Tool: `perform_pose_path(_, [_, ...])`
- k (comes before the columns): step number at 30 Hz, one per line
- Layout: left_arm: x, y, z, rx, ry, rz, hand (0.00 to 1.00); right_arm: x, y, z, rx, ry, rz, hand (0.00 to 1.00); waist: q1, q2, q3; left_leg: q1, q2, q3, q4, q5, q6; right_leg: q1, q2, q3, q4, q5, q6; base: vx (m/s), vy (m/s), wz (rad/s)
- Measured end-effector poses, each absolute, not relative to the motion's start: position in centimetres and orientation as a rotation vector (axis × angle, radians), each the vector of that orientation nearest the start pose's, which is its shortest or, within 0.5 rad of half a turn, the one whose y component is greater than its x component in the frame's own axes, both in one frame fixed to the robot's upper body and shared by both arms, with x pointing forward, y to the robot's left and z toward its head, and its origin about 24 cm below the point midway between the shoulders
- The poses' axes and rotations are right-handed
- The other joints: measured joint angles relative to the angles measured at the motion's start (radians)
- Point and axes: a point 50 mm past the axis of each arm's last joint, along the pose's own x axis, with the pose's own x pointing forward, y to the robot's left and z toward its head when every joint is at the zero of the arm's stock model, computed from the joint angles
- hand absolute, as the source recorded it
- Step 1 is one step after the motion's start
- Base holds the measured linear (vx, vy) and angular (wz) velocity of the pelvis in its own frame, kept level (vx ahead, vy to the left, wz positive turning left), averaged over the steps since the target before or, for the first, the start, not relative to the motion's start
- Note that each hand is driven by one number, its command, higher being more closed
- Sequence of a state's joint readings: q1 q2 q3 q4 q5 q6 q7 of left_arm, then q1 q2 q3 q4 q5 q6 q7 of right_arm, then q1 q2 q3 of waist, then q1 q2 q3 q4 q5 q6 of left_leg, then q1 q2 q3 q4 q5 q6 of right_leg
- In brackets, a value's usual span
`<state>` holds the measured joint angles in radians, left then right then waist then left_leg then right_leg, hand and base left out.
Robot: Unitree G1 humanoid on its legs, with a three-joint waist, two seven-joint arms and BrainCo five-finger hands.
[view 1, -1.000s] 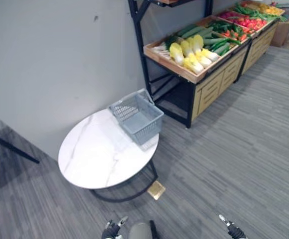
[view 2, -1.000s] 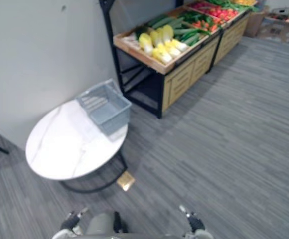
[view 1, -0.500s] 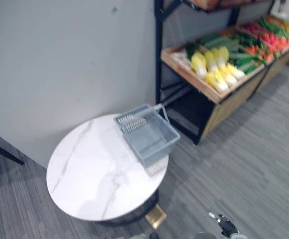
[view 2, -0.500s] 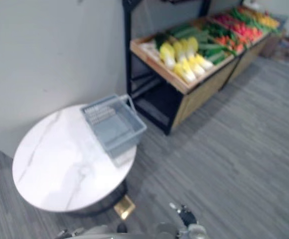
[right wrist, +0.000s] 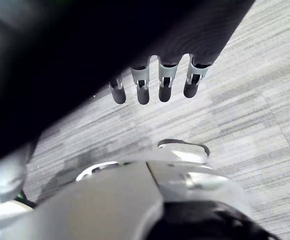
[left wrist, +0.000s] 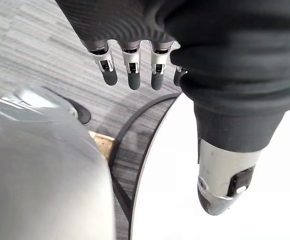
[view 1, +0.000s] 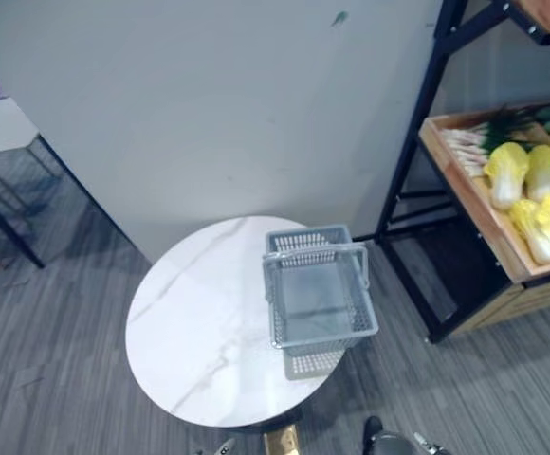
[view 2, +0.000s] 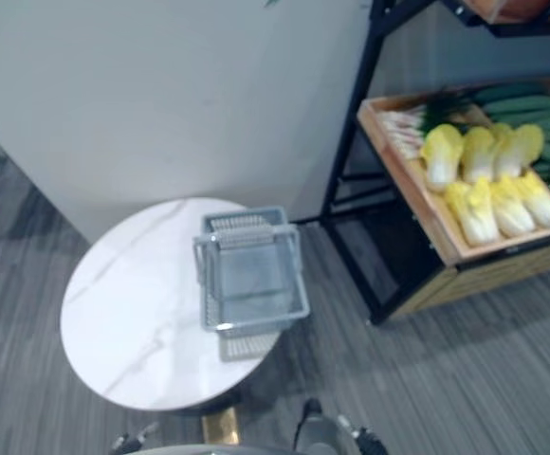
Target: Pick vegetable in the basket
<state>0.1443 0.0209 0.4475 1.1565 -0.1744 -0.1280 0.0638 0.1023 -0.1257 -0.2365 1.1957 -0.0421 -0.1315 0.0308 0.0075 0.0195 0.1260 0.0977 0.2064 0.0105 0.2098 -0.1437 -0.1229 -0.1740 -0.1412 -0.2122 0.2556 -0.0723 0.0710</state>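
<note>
Left hand [left wrist: 130, 62]: fingers straight and slack, thumb apart, nothing held. It is hung low, with the rim of the round white surface [left wrist: 180, 210] seen just past the thumb. Right hand [right wrist: 165, 82]: fingers likewise straight and relaxed, nothing held, grey floor [right wrist: 255, 105] beyond the tips.

Ahead of the left hand, on the far part of the surface, a grey plastic basket [view 1: 324, 336] is set, its handle [view 1: 315, 251] raised across the top. Nothing is seen inside it.

Further out, ahead of the right hand and off to its outer side, a wooden crate [view 1: 479, 213] is carried on a black rack [view 1: 417, 142]. In the crate yellow cabbages [view 1: 507, 175] are laid in a cluster, with white-stemmed leeks [view 1: 469, 142] just beside them. These vegetables are well apart from both hands and from the basket.

Step in hand is judged to be the approach: nothing has been picked and the basket is yet to be filled, so the task is at its start.

Next move, as judged: the crate must be closed on until a cabbage is within reach of the right hand. A wide grasp round the body of the cabbage is called for, since the heads are bulky and leafy. The cabbage would then need carrying across to the basket and lowering in past the raised handle.
</note>
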Motion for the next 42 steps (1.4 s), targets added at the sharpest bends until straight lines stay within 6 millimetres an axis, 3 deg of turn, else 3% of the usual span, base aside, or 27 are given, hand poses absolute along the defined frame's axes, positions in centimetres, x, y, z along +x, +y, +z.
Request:
perform_pose_path(2, [3.3,20.8,-17.2,-0.333,1.143,0.667,0.0,5.6,-22.5,-16.6,0.019,1.159,-0.288,0.0,-0.004,0.008,0.012,-0.09,0.01,0.009,0.2,0.031,-0.02,0.111,-0.003,-0.073,-0.061,-0.009,-0.017,0.17,-0.25,0.71])
perform_pose_path(4, [3.2,20.9,-17.1,-0.335,1.143,0.674,0.0,5.6,-22.7,-16.6,0.026,1.156,-0.305,0.0,-0.007,0.011,0.013,-0.117,0.02,0.075,0.213,0.041,-0.027,0.165,-0.005,-0.12,-0.097,-0.009,-0.023,0.12,-0.13,0.67])
perform_pose_path(7, [3.2,20.9,-17.2,-0.342,1.142,0.698,0.0,6.1,-23.4,-16.3,0.058,1.121,-0.373,0.0,-0.011,0.009,0.011,-0.112,0.035,0.203,0.065,0.082,0.001,0.177,-0.015,-0.157,-0.126,-0.006,-0.015,0.1,-0.012,0.45])
perform_pose_path(9, [3.0,20.7,-17.2,-0.36,1.145,0.729,0.0,6.5,-24.3,-16.1,0.085,1.093,-0.443,0.0,-0.012,0.012,0.01,-0.086,0.022,0.23,-0.045,0.116,-0.039,0.157,-0.018,-0.16,-0.134,0.004,-0.002,0.09,0.115,0.19])
perform_pose_path(14, [2.8,21.0,-17.2,-0.341,1.156,0.744,0.0,5.8,-26.0,-15.7,0.183,1.057,-0.624,0.0,-0.033,0.015,0.009,-0.035,-0.012,0.285,-0.204,0.101,-0.063,0.157,-0.014,-0.149,-0.209,0.066,0.027,0.04,0.13,-0.07])
perform_pose_path(17, [2.9,21.5,-17.1,-0.32,1.15,0.744,0.0,5.4,-28.4,-15.0,0.215,1.013,-0.767,0.0,-0.032,-0.006,0.009,-0.021,-0.041,0.317,-0.25,0.09,-0.051,0.13,-0.025,-0.109,-0.219,0.088,0.041,-0.02,0.101,-0.29])
perform_pose_path(19, [2.8,22.1,-17.0,-0.291,1.151,0.738,0.0,6.4,-30.2,-14.1,0.203,0.956,-0.827,0.0,-0.032,-0.022,0.01,-0.021,-0.053,0.341,-0.259,0.088,-0.047,0.109,-0.033,-0.085,-0.217,0.096,0.045,-0.04,0.082,-0.33])
perform_pose_path(21, [2.7,22.5,-16.9,-0.275,1.152,0.739,0.0,7.7,-32.4,-12.6,0.149,0.88,-0.849,0.0,-0.031,-0.032,0.009,-0.022,-0.061,0.364,-0.261,0.084,-0.041,0.088,-0.036,-0.057,-0.212,0.1,0.047,-0.03,0.034,-0.36])
perform_pose_path(24, [3.0,22.6,-16.8,-0.256,1.144,0.718,0.0,11.7,-36.0,-8.1,-0.04,0.66,-0.833,0.0,-0.035,-0.033,0.009,-0.026,-0.07,0.383,-0.276,0.086,-0.038,0.055,-0.039,-0.032,-0.196,0.1,0.047,-0.01,0.005,-0.23])
perform_pose_path(26, [3.3,22.3,-16.9,-0.233,1.149,0.671,0.0,15.5,-37.9,-2.6,-0.214,0.428,-0.792,0.0,-0.037,-0.034,0.009,-0.038,-0.074,0.385,-0.276,0.086,-0.037,0.036,-0.039,-0.025,-0.185,0.1,0.047,0.01,-0.005,-0.07])
perform_pose_path(29, [3.9,22.3,-16.7,-0.195,1.136,0.625,0.0,18.2,-38.8,3.5,-0.405,0.202,-0.769,0.0,-0.04,-0.033,0.008,-0.048,-0.073,0.368,-0.276,0.088,-0.038,0.032,-0.037,-0.035,-0.184,0.1,0.047,0.05,-0.024,0.16])
perform_pose_path(30, [4.3,22.6,-16.6,-0.178,1.121,0.612,0.0,19.2,-38.8,6.5,-0.5,0.093,-0.77,0.0,-0.043,-0.035,0.007,-0.057,-0.072,0.348,-0.276,0.091,-0.037,0.034,-0.037,-0.041,-0.183,0.1,0.047,0.07,-0.029,0.32])
perform_pose_path(33, [4.5,23.2,-16.3,-0.158,1.1,0.617,0.0,20.4,-37.8,9.8,-0.623,-0.038,-0.766,0.0,-0.054,-0.049,0.005,-0.06,-0.072,0.325,-0.276,0.096,-0.036,0.039,-0.04,-0.047,-0.183,0.1,0.047,0.06,-0.008,0.29])
perform_pose_path(36, [4.4,23.8,-16.1,-0.11,1.094,0.606,0.0,22.0,-35.0,12.9,-0.783,-0.187,-0.681,0.0,-0.058,-0.07,0.004,-0.06,-0.075,0.308,-0.272,0.096,-0.036,0.052,-0.046,-0.054,-0.183,0.1,0.047,0.02,0.005,0.13])
perform_pose_path(39, [4.3,24.1,-16.0,-0.072,1.102,0.583,0.0,24.3,-30.2,14.2,-0.892,-0.315,-0.45,0.0,-0.051,-0.095,0.002,-0.061,-0.08,0.305,-0.263,0.096,-0.036,0.056,-0.053,-0.054,-0.183,0.1,0.047,0.0,0.006,0.03])
perform_pose_path(42, [4.5,24.3,-15.9,-0.039,1.103,0.549,0.0,26.4,-25.2,13.6,-0.943,-0.376,-0.159,0.0,-0.026,-0.105,0.002,-0.076,-0.081,0.299,-0.258,0.099,-0.031,0.056,-0.055,-0.055,-0.186,0.1,0.048,-0.05,-0.013,0.08])
